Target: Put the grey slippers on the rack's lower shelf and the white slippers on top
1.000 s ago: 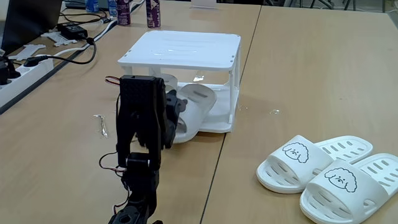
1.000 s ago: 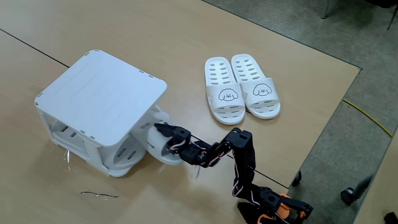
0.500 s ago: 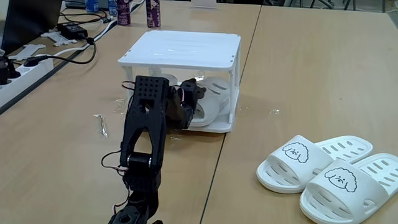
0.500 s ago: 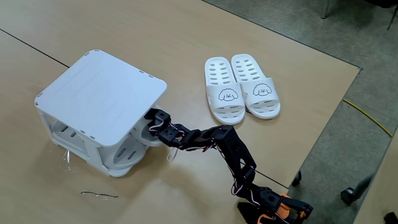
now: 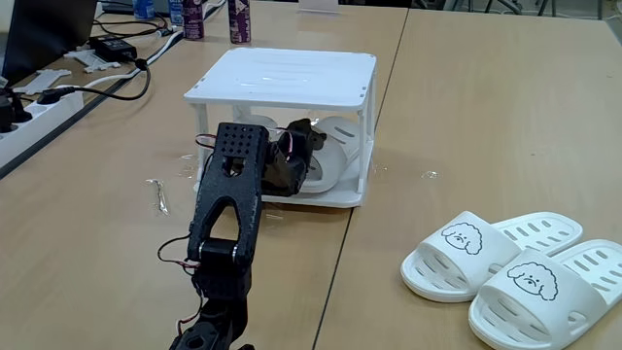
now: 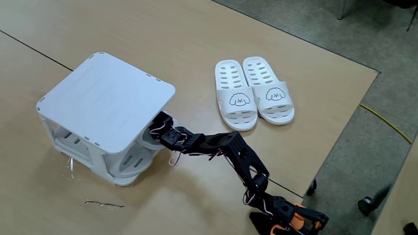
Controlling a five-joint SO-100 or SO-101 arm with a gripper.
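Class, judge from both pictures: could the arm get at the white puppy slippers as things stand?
Probably yes: the white slippers lie on open table with nothing over them, though the gripper must first back out from under the rack.

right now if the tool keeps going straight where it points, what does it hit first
Probably the grey slipper on the lower shelf; the tool already reaches under the rack top. Depth is unclear.

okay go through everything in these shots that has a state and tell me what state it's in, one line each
Rack: upright on the table, top tier bare.
Grey slippers: on the lower shelf, partly hidden by the arm.
White slippers: on the table, side by side, soles down, apart from the rack.
Pincer: reaching into the rack's lower tier; open or shut cannot be told.
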